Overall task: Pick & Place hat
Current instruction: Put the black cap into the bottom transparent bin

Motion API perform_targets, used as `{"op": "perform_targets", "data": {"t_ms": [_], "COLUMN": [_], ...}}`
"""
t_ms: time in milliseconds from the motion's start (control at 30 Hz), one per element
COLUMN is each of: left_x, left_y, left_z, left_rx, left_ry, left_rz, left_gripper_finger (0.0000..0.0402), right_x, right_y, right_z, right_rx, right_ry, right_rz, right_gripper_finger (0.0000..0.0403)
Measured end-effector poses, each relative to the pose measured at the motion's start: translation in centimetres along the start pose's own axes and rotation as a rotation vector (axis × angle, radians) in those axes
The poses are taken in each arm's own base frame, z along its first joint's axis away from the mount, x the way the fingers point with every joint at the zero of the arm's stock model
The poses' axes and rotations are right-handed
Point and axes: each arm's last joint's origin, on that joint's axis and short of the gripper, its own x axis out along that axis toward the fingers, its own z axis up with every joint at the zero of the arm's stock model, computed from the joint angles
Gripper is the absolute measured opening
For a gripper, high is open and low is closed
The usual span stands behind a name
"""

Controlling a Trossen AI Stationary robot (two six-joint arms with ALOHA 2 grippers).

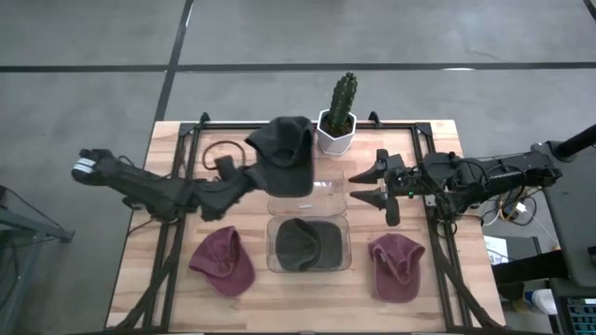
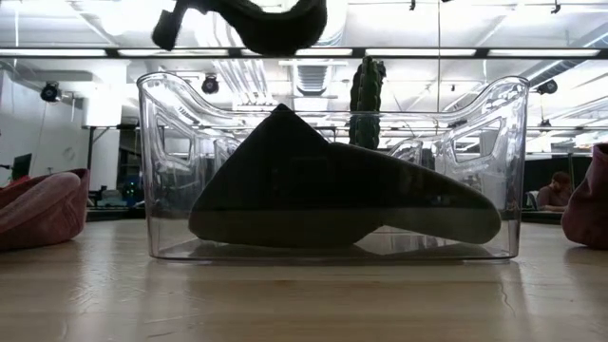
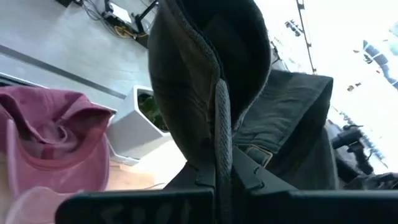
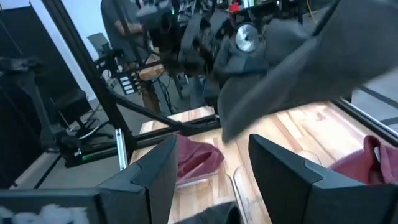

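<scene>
My left gripper (image 1: 250, 175) (image 3: 217, 177) is shut on a dark grey hat (image 1: 285, 154) (image 2: 261, 21) and holds it in the air above the far side of a clear plastic bin (image 1: 272, 247) (image 2: 150, 171). A second dark hat (image 1: 303, 242) (image 2: 323, 190) lies on the bin's floor. A maroon hat (image 1: 223, 262) rests on the table left of the bin, and another maroon hat (image 1: 399, 268) rests to its right. My right gripper (image 1: 365, 184) (image 4: 211, 165) is open and hovers right of the held hat (image 4: 292, 56), touching nothing. My left gripper pinches the dark grey hat by a stitched edge (image 3: 219, 134) between its two fingers, coming from the table's left. The hat is lifted clear of the table and bin; its body spreads beyond the fingertips, and part of it droops.
A cactus in a white pot (image 1: 337, 121) (image 3: 140, 127) stands at the far edge, close behind the held hat. A black frame with rails (image 1: 177, 233) runs along the table's sides. A dark cable loop (image 1: 219, 154) lies at the far left.
</scene>
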Motion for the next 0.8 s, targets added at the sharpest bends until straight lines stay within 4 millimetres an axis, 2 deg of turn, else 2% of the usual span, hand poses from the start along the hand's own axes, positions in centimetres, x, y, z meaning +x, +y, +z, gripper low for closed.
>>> {"op": "perform_targets", "data": {"t_ms": [200,400,600,800], "left_x": [1.2,1.2,0.7,0.4], "left_y": [-2.3,-4.5,-4.4,-4.3], "left_z": [-1.6,-1.3,-1.1,-1.3], "left_rx": [0.068,0.174,0.214,0.240], "left_ry": [0.002,-0.002,-0.016,-0.020], "left_rz": [0.002,-0.027,-0.017,-0.007], "left_gripper_finger": [0.0004,0.0004,0.0004,0.0004], "right_x": [1.0,2.2,2.8,3.6], "right_y": [0.0,-0.9,-1.3,-1.1], "right_z": [0.5,1.2,2.3,3.0], "right_rx": [-0.012,-0.026,-0.039,-0.042], "right_ry": [0.062,0.165,0.246,0.251], "right_rz": [-0.051,-0.176,-0.235,-0.238], "right_gripper_finger": [0.0192,0.0192,0.0192,0.0192]}}
